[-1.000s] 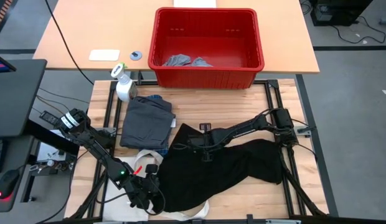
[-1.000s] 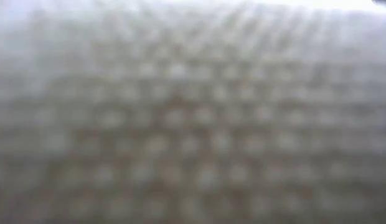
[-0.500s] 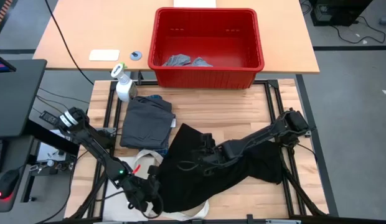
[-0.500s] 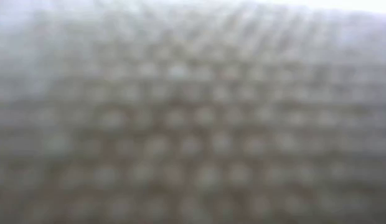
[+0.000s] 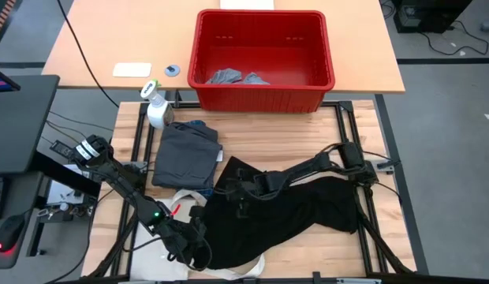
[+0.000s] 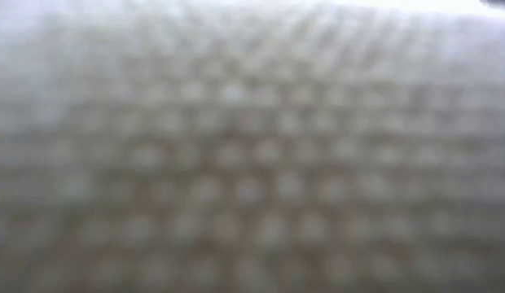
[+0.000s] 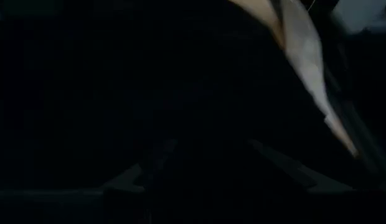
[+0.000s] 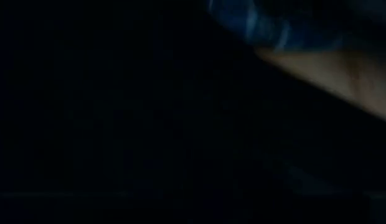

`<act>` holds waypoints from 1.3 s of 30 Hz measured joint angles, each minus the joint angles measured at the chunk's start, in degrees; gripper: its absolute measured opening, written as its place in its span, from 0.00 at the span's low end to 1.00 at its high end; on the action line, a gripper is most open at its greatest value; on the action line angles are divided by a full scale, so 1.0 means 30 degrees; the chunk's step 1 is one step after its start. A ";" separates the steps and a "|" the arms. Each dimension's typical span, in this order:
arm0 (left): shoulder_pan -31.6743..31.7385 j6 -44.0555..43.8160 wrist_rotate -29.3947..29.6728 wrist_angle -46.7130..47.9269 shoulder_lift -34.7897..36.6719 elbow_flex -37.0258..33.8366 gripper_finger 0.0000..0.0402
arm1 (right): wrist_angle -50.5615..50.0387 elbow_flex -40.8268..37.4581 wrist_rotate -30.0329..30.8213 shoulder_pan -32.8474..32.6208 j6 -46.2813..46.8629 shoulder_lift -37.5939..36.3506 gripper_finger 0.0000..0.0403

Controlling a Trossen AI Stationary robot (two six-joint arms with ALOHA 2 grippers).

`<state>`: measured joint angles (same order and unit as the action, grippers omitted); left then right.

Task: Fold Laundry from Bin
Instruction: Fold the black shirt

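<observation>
Lying short of table's near edge: black garment (image 5: 288, 213).

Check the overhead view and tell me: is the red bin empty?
No. The red bin holds small light grey pieces on its floor near one wall.

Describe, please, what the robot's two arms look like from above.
Both are slim, dark, jointed arms. The left arm has a white band near its base and small green and red lights near the wrist. The right arm is all black, with thin black cables along it.
</observation>
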<state>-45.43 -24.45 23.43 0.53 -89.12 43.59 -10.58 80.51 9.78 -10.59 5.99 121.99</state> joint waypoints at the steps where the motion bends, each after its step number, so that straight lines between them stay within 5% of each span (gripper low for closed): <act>1: 0.0000 0.0000 -0.0008 0.0191 -0.0003 0.0000 0.47 | -0.0190 -0.0009 -0.0002 -0.0015 -0.0131 0.0112 0.38; 8: 0.0015 0.0004 0.0831 0.1279 0.0050 -0.0011 0.47 | 0.0235 0.0015 0.1631 -0.1414 -0.2193 0.0320 0.04; 15: -0.0155 0.0528 0.1387 0.0610 0.1198 -0.0015 0.47 | 0.0419 0.0022 0.2362 -0.3612 -0.6773 0.0197 0.02; 20: 0.0029 0.0575 0.3406 0.0047 0.1479 -0.0007 0.47 | -0.1005 0.0022 0.2061 -0.3769 -0.5138 0.0197 0.03; 27: 0.1065 -0.0716 0.3420 0.0201 0.1195 -0.0007 0.47 | -0.2728 0.0087 0.1852 -0.3714 -0.3130 0.0168 0.07; 39: 0.1540 -0.1661 0.3384 0.0540 0.1188 -0.0022 0.47 | -0.4308 0.0379 0.3148 -0.4797 -0.5280 0.0175 0.22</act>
<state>-40.81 -29.43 33.58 2.15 -85.56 43.53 -23.50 81.65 19.22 -24.98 -9.85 122.52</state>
